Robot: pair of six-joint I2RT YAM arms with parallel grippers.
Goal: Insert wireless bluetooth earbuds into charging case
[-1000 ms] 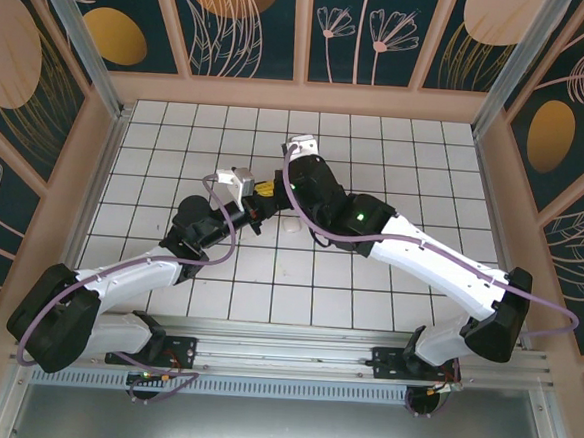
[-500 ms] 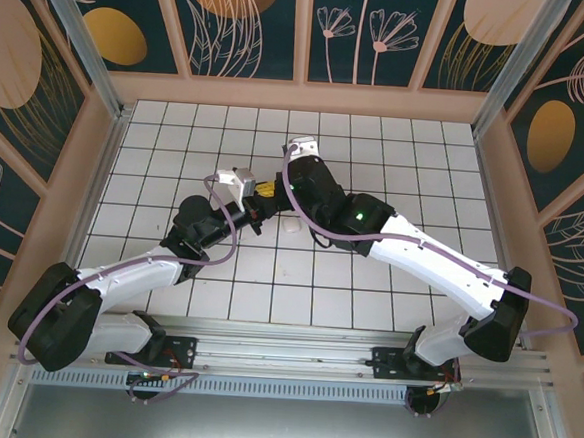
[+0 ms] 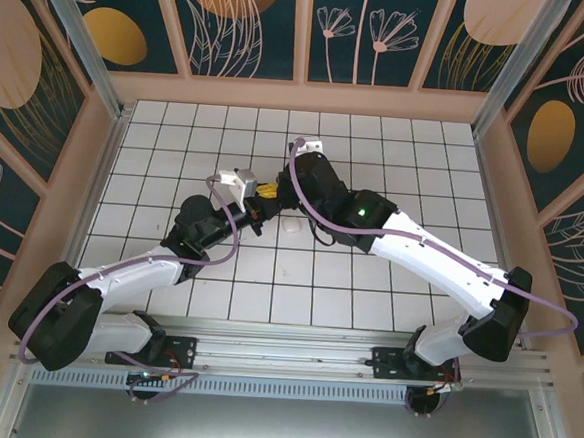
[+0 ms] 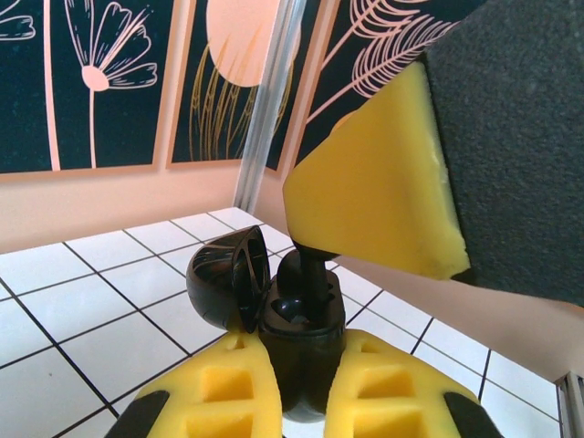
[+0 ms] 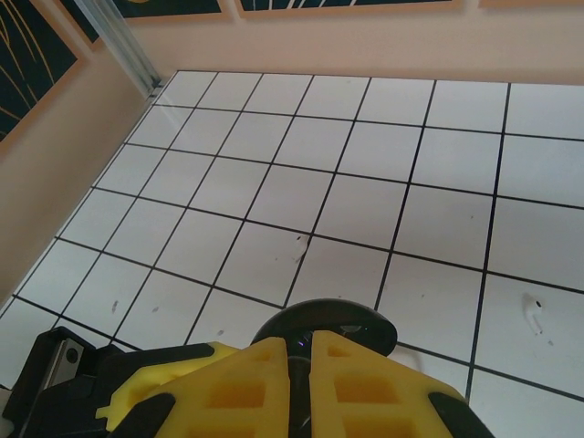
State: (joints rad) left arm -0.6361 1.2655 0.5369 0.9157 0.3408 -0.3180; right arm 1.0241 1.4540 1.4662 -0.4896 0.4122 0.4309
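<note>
In the left wrist view my left gripper (image 4: 303, 345) is shut on a black charging case (image 4: 301, 319), held upright with its lid (image 4: 219, 278) swung open to the left. A black earbud (image 4: 306, 274) stands stem-down in the case's mouth, beside a second seat. My right gripper's yellow finger (image 4: 374, 201) comes down on it from above. In the right wrist view my right gripper (image 5: 299, 345) is shut on that earbud's dark stem (image 5: 298, 374), the case's lid (image 5: 328, 319) just beyond. From the top, left gripper (image 3: 259, 213) and right gripper (image 3: 271, 192) meet mid-floor.
A small white thing (image 3: 292, 225) sits on the tiles just right of the grippers. Pink walls (image 3: 300, 97) and an aluminium post (image 4: 265, 100) bound the white tiled floor.
The right arm's wrist has shifted slightly to the right. The left arm and the case have stayed put.
</note>
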